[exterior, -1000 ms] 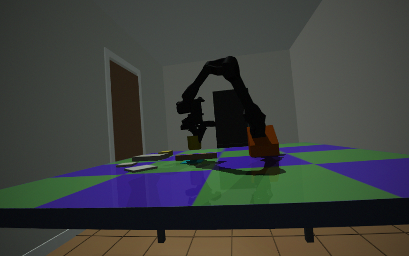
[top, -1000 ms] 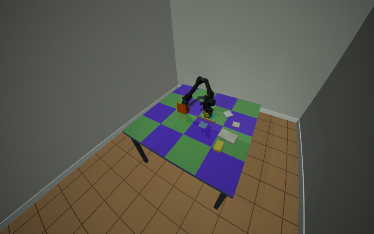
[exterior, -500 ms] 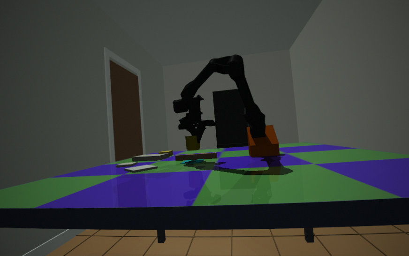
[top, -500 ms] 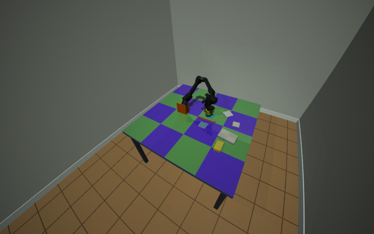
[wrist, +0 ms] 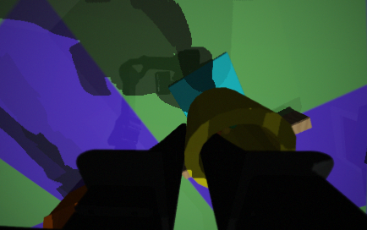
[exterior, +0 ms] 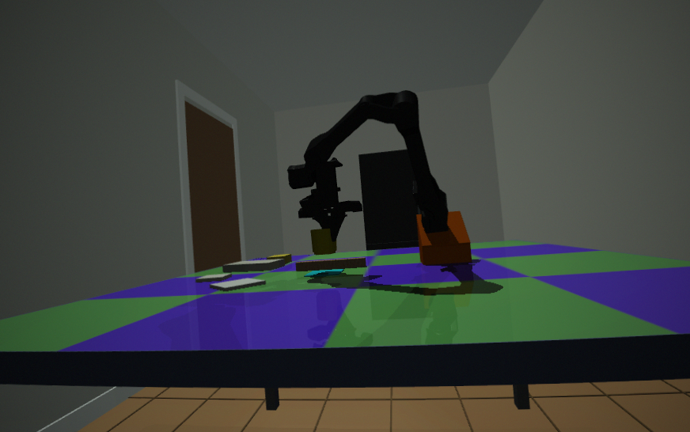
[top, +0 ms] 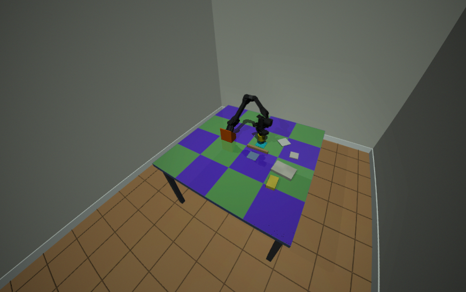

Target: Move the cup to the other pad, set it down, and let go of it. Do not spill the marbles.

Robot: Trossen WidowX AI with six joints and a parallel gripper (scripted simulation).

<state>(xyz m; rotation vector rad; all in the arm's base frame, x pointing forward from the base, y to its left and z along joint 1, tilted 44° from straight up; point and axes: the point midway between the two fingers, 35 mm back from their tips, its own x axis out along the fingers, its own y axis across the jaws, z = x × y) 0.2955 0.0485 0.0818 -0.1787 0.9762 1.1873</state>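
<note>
My gripper (top: 263, 132) (exterior: 331, 235) (wrist: 191, 128) is shut on the wall of the yellow cup (top: 262, 138) (exterior: 321, 242) (wrist: 228, 100), one finger inside it and one outside. The cup is held upright or nearly so in the air, above the table. The cyan pad (top: 260, 145) (exterior: 324, 273) (wrist: 228, 73) lies below it, partly hidden by the cup in the wrist view. A few small dark marbles (wrist: 227, 130) show dimly inside the cup; their number cannot be told. The grey-blue pad (top: 253, 155) lies on the other side of a low wooden bar (top: 257, 148) (exterior: 331, 264) (wrist: 302, 125).
An orange box (top: 226, 135) (exterior: 445, 253) stands at the arm's base. Two thin white blocks (top: 284, 141) (top: 294, 155), a larger grey-white slab (top: 284, 169) (exterior: 253, 265) and a yellow block (top: 272, 182) (exterior: 279, 258) lie to one side of the pads.
</note>
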